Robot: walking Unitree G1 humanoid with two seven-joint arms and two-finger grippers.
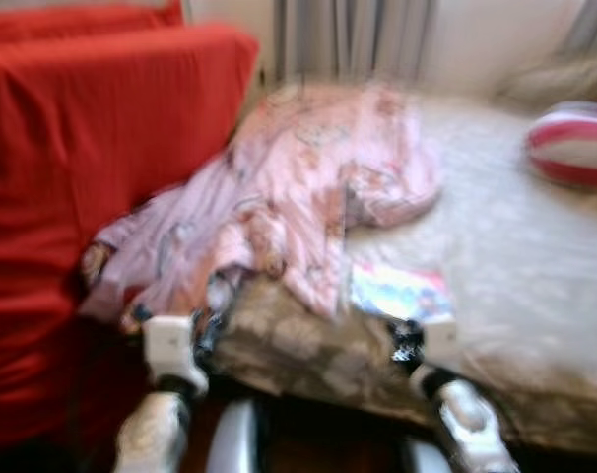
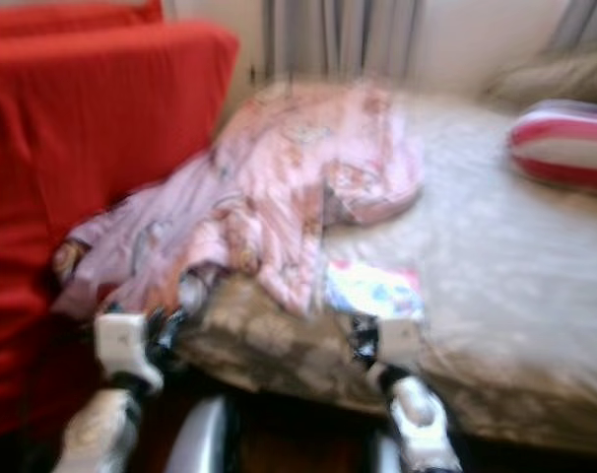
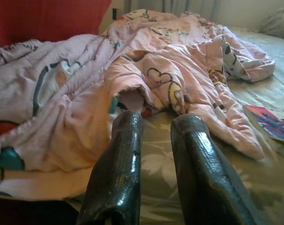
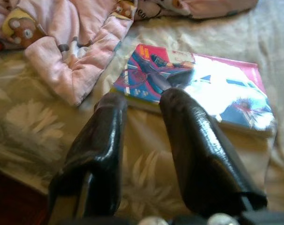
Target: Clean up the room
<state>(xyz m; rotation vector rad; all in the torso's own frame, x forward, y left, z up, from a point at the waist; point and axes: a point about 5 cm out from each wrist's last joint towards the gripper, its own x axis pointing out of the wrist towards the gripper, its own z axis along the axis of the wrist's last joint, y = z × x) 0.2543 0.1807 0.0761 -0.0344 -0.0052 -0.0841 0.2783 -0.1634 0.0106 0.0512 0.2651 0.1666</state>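
Both eye views are smeared with motion blur, so the print on the pink blanket [image 1: 308, 187] and the cover of the magazine [image 1: 399, 292] beside that blanket cannot be read. The blanket's far-left folds hang over the bed [image 1: 515, 246] edge. The striped pillow [image 1: 574, 143], well apart from the blanket, is cut off by the picture's edge.

Bed [image 1: 535, 296] with a beige, floral-patterned cover. Lying directly on it: a crumpled pink printed blanket [image 1: 298, 197], spilling over the bed's left edge; a glossy magazine [image 4: 198, 89] just beside the blanket's hem; a red-and-white striped cushion [image 1: 574, 146] at far right.
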